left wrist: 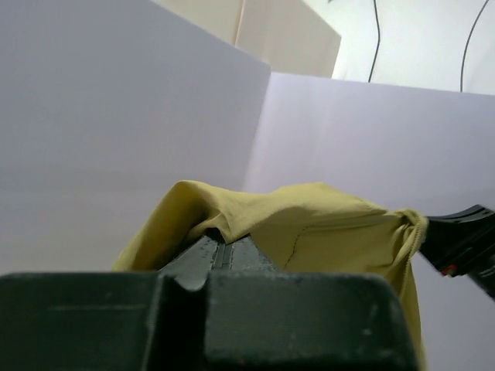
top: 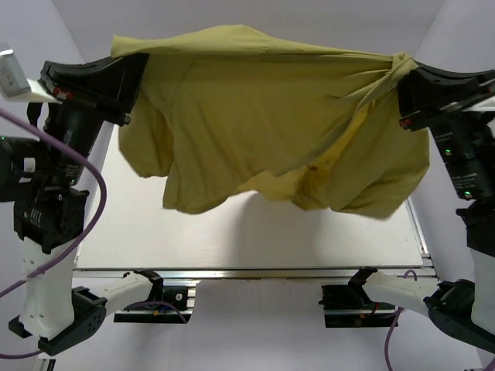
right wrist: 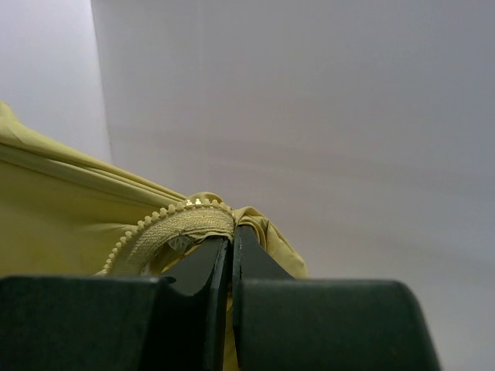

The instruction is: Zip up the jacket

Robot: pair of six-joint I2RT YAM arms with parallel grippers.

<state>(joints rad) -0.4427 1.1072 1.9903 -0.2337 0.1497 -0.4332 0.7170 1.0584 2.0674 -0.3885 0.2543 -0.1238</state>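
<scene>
The olive-yellow jacket (top: 263,116) hangs stretched in the air between my two grippers, above the white table (top: 232,239). My left gripper (top: 133,66) is shut on the jacket's upper left edge; in the left wrist view the fabric (left wrist: 309,224) drapes over the closed fingertips (left wrist: 219,249). My right gripper (top: 404,73) is shut on the jacket's upper right corner, right at the light zipper tape (right wrist: 166,228), whose teeth curve away to the left of the closed gripper (right wrist: 230,236). The zipper line (top: 363,108) runs down from that corner. The jacket's lower folds dangle loose.
White walls (left wrist: 116,116) enclose the table at the back and both sides. A metal rail (top: 247,272) runs along the table's near edge, with both arm bases (top: 155,297) bolted there. A purple cable (top: 85,216) loops beside the left arm.
</scene>
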